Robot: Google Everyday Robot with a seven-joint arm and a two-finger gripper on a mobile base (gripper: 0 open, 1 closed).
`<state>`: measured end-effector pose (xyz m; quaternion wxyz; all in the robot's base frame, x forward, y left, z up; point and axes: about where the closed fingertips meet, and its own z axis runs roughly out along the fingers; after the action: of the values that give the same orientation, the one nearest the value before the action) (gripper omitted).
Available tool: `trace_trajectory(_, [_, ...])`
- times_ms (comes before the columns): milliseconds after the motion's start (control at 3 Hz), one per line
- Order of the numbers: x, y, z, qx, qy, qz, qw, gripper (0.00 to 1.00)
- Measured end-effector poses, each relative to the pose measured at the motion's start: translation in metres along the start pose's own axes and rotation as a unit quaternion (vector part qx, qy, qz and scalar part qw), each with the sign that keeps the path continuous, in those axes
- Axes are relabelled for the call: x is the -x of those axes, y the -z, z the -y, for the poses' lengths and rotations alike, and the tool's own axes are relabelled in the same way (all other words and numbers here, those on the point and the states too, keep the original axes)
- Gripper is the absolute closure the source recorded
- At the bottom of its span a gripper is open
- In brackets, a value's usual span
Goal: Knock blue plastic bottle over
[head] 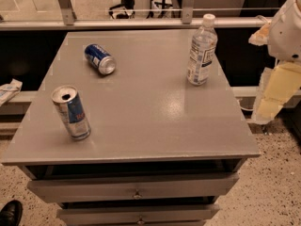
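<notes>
Blue plastic bottle (202, 51) upright, white cap on, back-right of the grey tabletop (150, 121), near its right edge. Fill level: can't tell. Tool (269, 105) hangs off the tabletop's right side, apart from the bottle; spread. Blue can (99, 59) on its side, back-left. Second can (71, 112) standing front-left, top punched, contents not visible. Drawer (136, 188) underneath.

Grey drawer cabinet (117, 188), speckled floor (277, 192)
</notes>
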<state>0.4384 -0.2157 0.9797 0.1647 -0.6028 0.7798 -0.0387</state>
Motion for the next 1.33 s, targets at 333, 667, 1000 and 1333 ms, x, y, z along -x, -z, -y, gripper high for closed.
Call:
trace_trajectory(333, [0.0, 0.0, 0.0, 0.0, 0.0, 0.0, 1.0, 0.0])
trace_trajectory(667, [0.001, -0.011, 0.023, -0.017, -0.008, 0.022, 0.9996, 0.0])
trace_trajectory(1000, [0.007, -0.037, 0.07, -0.047, -0.03, 0.065, 0.9963, 0.0])
trace_trajectory(1333, [0.017, -0.059, 0.115, -0.081, -0.053, 0.109, 0.9893, 0.0])
